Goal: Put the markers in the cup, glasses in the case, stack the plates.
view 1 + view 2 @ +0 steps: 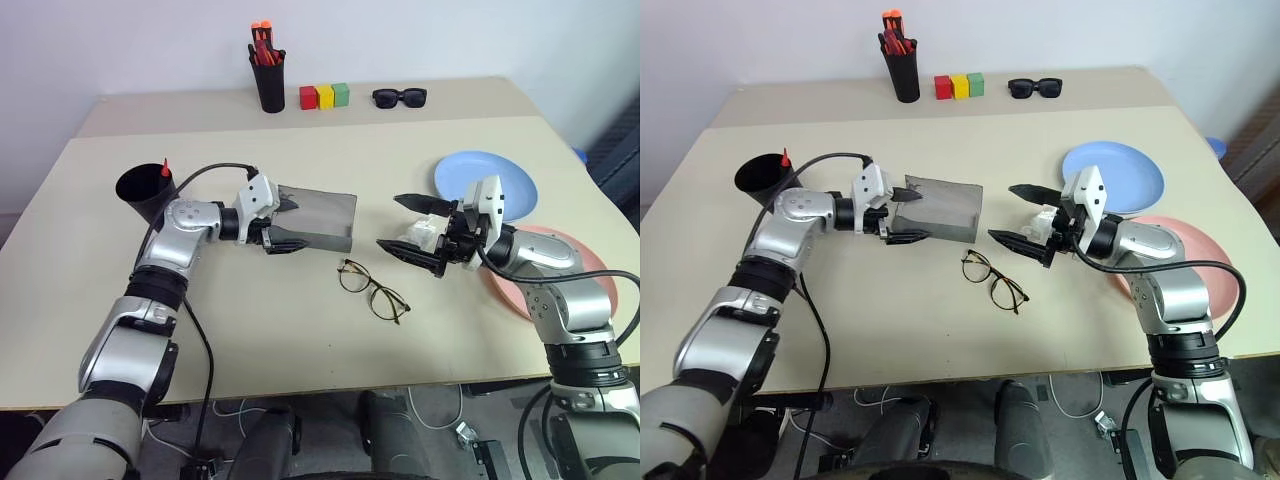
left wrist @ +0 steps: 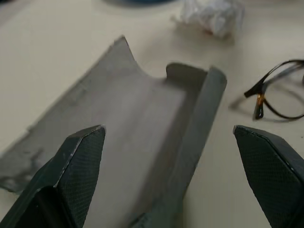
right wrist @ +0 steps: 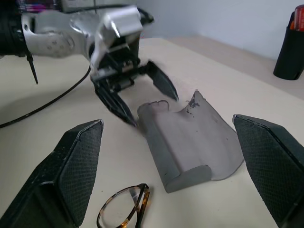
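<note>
With both tools spread wide, the left tool [image 1: 281,228] at the open case [image 1: 322,218] should steady it before the glasses [image 1: 372,289], just beside it, go in.

Grey matte case [image 1: 322,222], centre; dark-framed glasses [image 1: 373,290] with amber temple tips, near; light blue plate [image 1: 515,182] and pink plate [image 1: 580,262], right; black cup [image 1: 142,194] holding red-tipped marker [image 1: 165,170], left; red, yellow, green blocks [image 1: 324,96], far.
</note>
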You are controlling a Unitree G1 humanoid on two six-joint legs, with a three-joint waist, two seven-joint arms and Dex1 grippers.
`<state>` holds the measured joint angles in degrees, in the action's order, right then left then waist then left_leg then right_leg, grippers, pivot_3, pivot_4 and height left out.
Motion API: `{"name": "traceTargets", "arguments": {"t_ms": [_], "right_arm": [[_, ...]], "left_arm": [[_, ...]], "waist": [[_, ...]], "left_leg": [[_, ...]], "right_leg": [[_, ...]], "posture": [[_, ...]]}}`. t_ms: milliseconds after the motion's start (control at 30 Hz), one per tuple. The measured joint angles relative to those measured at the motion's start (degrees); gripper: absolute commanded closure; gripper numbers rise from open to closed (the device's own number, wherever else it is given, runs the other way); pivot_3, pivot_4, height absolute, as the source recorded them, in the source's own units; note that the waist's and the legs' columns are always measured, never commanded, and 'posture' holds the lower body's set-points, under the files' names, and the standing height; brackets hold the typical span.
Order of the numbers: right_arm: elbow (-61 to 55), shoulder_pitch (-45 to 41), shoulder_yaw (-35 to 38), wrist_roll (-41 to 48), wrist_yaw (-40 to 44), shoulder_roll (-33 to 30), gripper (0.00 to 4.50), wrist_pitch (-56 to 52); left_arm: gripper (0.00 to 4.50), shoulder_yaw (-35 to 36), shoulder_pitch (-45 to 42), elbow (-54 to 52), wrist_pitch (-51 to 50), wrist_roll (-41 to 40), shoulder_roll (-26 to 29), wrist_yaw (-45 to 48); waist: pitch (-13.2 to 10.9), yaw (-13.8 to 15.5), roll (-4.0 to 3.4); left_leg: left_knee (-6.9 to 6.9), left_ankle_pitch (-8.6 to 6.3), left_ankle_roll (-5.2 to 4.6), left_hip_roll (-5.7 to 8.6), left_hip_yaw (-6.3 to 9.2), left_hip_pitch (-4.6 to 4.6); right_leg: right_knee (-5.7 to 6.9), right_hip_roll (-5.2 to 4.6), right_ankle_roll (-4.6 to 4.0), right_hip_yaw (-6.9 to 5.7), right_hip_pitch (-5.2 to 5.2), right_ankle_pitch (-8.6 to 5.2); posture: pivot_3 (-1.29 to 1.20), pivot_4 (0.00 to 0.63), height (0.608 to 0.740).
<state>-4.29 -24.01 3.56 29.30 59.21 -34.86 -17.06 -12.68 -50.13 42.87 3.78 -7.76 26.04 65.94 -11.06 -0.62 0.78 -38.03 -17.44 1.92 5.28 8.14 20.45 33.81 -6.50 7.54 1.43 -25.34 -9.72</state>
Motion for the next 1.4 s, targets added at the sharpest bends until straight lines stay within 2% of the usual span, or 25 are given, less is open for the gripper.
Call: {"name": "traceTargets", "arguments": {"t_ms": [100,167,233,333,367,433,467,700,900,1033,1167,1267,1400], "right_arm": [[-0.7,0.5,0.1,0.0,-0.6,0.0,0.00,0.0],[-0.7,0.9,0.1,0.0,-0.8,-0.1,0.00,0.0],[-0.7,1.0,0.1,0.0,-1.0,-0.1,0.00,0.0],[-0.7,1.0,0.1,-0.2,-1.3,-0.1,0.00,0.2],[-0.7,1.0,0.1,-0.4,-1.4,-0.1,0.00,0.3],[-0.7,1.0,0.1,-0.5,-1.5,-0.1,0.00,0.5],[-0.7,1.0,0.1,-0.5,-1.5,-0.1,0.00,0.6],[-0.7,0.9,0.0,-1.0,-1.4,0.0,0.00,1.0],[-0.5,0.6,0.0,-1.2,-1.0,0.0,0.00,1.2],[-0.3,0.4,-0.1,-1.6,-0.8,0.0,0.00,1.3],[0.0,0.3,-0.1,-1.6,-0.5,0.0,0.00,1.3],[0.0,0.3,-0.2,-2.0,-0.4,0.0,0.00,1.5],[-0.1,0.3,-0.3,-2.2,-0.1,-0.3,0.00,1.3]], "left_arm": [[0.08,-1.2,-0.9,4.5,2.6,3.4,-1.2,0.0],[0.58,-1.4,-1.5,6.4,3.4,4.8,-1.7,0.0],[1.35,-1.4,-1.7,6.6,2.9,5.3,-2.1,0.4],[2.94,-1.4,-2.0,6.4,1.5,6.1,-2.3,1.7],[3.26,-1.4,-2.0,6.2,0.8,6.1,-2.3,2.2],[4.39,-1.4,-1.9,5.6,-0.6,6.1,-2.3,2.9],[4.46,-1.2,-1.7,4.5,-1.6,6.0,-2.1,3.3],[4.46,-1.5,2.3,-9.2,-15.0,4.5,2.9,10.7],[4.46,0.1,9.6,-28.5,-28.7,-3.1,13.1,19.2],[4.46,0.6,14.6,-35.9,-31.9,-5.9,19.3,22.9],[4.46,0.5,18.7,-37.0,-31.3,-6.1,20.5,22.6],[3.59,0.5,18.9,-37.1,-30.7,-6.8,18.5,20.8],[1.56,0.5,18.9,-38.5,-30.6,-8.0,17.1,20.1]], "waist": [[0.0,-0.1,0.00],[0.0,-0.1,0.00],[0.0,-0.1,0.00],[0.0,-0.1,0.00],[0.0,-0.1,0.00],[0.0,-0.1,0.00],[0.0,-0.1,0.00],[0.0,-0.4,0.00],[0.0,-0.6,-0.03],[0.0,-0.4,-0.03],[0.0,0.0,-0.03],[0.0,0.0,-0.03],[0.0,-0.3,-0.03]], "left_leg": [[0.00,0.00,-0.01,0.00,0.00,-0.02],[0.00,-0.01,-0.01,0.00,0.00,-0.01],[0.00,-0.01,-0.01,0.00,0.00,-0.01],[0.00,-0.01,-0.02,0.00,0.00,-0.02],[0.00,-0.01,-0.02,0.00,0.00,-0.02],[0.00,-0.01,-0.02,0.00,0.00,-0.02],[0.00,-0.01,-0.02,0.00,0.00,-0.02],[0.00,-0.01,-0.02,-0.02,0.00,-0.02],[0.01,-0.03,-0.05,-0.06,0.01,-0.04],[0.01,-0.03,-0.05,-0.06,0.01,-0.07],[0.00,-0.02,-0.04,-0.06,0.02,-0.05],[-0.04,-0.02,-0.04,-0.05,0.02,-0.04],[-0.02,-0.03,-0.04,-0.06,0.02,-0.04]], "right_leg": [[0.00,0.00,0.00,0.00,0.00,0.00],[0.00,0.00,0.00,0.00,0.00,0.00],[0.01,0.00,0.00,0.00,0.00,0.00],[0.01,0.00,0.00,0.00,0.00,0.00],[0.02,0.00,0.00,0.00,0.00,0.00],[0.02,0.00,0.01,0.00,0.00,0.00],[0.03,0.00,0.00,0.00,0.00,0.00],[0.10,0.01,0.00,0.00,-0.03,-0.01],[0.18,0.01,-0.01,0.01,-0.06,-0.02],[0.19,0.00,-0.01,0.01,-0.04,-0.02],[0.19,0.00,-0.02,0.01,-0.04,-0.02],[0.18,-0.01,-0.02,0.00,-0.03,-0.02],[0.18,0.00,-0.02,0.01,-0.05,-0.02]], "posture": [[0.00,0.150,0.740],[0.00,0.150,0.740],[0.00,0.150,0.740],[0.00,0.150,0.740],[0.00,0.150,0.740],[0.00,0.150,0.740],[0.00,0.150,0.740],[0.00,0.150,0.740],[0.00,0.150,0.740],[0.00,0.150,0.740],[0.00,0.150,0.740],[0.00,0.150,0.740],[0.00,0.150,0.740]]}}
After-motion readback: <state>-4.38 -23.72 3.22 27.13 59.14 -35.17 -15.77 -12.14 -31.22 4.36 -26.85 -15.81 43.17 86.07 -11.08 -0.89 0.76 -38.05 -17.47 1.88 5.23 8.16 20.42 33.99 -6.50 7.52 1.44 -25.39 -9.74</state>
